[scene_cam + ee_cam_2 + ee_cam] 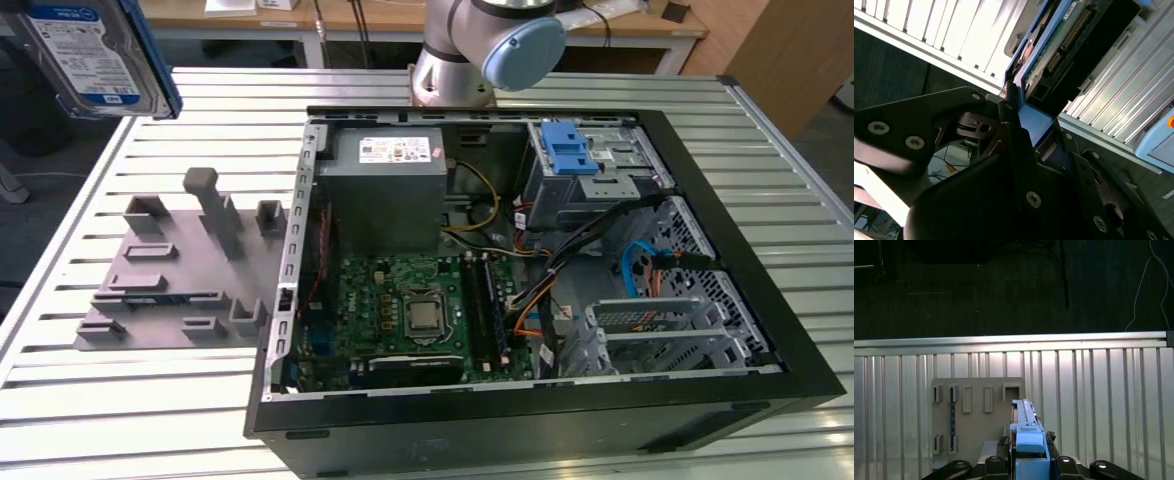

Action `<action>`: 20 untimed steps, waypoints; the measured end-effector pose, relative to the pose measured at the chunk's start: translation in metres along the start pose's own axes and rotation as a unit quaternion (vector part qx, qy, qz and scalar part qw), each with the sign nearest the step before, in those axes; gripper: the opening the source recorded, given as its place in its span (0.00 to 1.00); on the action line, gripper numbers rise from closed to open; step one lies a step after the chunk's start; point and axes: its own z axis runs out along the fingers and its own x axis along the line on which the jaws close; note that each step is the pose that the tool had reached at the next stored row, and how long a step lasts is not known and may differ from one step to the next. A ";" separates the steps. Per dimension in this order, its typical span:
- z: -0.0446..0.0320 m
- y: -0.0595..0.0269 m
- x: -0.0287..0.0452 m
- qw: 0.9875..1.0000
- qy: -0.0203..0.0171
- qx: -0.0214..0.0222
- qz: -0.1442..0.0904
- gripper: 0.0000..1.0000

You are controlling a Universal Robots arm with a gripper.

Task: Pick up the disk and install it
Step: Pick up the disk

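Observation:
The disk (pixel 91 52), a silver drive with a white-and-blue label in a blue carrier, hangs high in the air at the exterior view's far left, above the slatted table. In the second wrist view my gripper (pixel 1029 127) is shut on the blue carrier end of the disk (pixel 1064 47), whose connector side and dark underside show. In the first wrist view the disk (pixel 1026 432) stands edge-on between my black fingers (pixel 995 462), over the grey fixture plate (pixel 979 412).
An open computer case (pixel 747 250) lies on the slatted table (pixel 160 400), with a grey power-supply box (pixel 387 190), a motherboard (pixel 400 310) and a drive bay with a blue latch (pixel 571 152). A grey holder fixture (pixel 174 270) sits left of the case. The arm's base (pixel 467 50) stands behind it.

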 end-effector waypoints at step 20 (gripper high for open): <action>-0.0139 -0.0005 0.0162 1.000 -0.003 0.000 -0.002 0.36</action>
